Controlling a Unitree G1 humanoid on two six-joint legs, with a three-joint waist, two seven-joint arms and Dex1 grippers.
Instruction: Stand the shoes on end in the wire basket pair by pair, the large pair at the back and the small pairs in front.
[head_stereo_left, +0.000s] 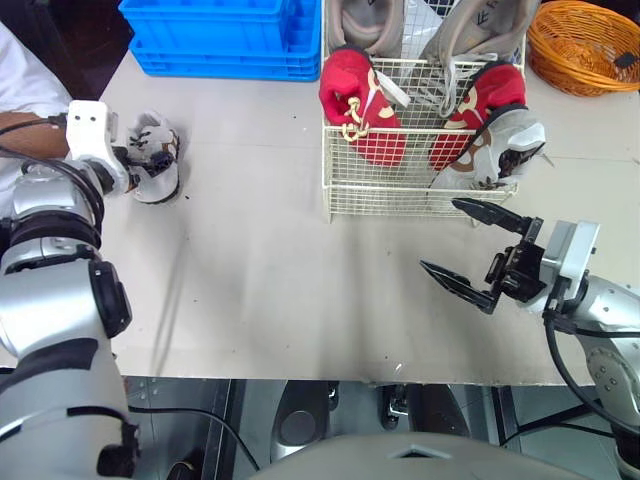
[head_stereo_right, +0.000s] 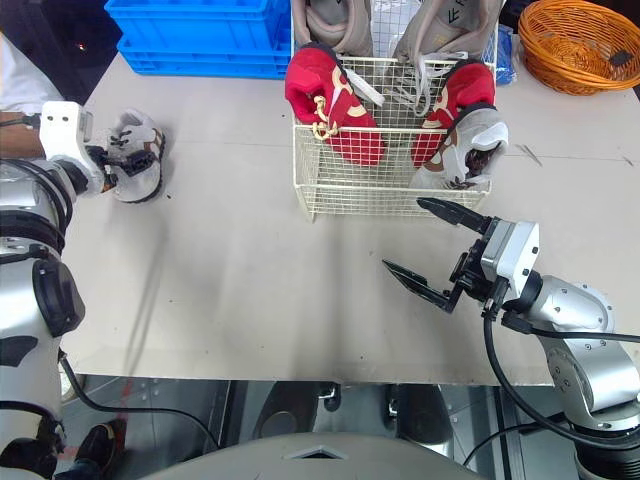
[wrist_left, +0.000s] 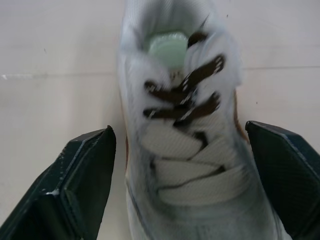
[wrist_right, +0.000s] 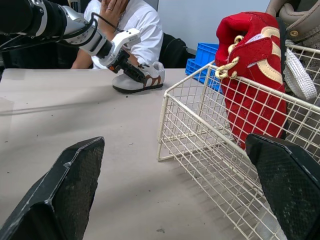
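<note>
Left gripper (wrist_left: 178, 127) wide, straddling small white shoe (head_stereo_left: 162, 150) near desk's left edge, not yet closed. Shoe likely light, upper soft, sole stiffer: pinch across sides at the laces. Right gripper (head_stereo_left: 438, 234) spread wide, empty, before wire basket (head_stereo_left: 400, 195)

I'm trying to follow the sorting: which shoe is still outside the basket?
The small white shoe with brown trim, lying on the table between the left tool's open fingers. The other shoes are in the wire basket.
</note>
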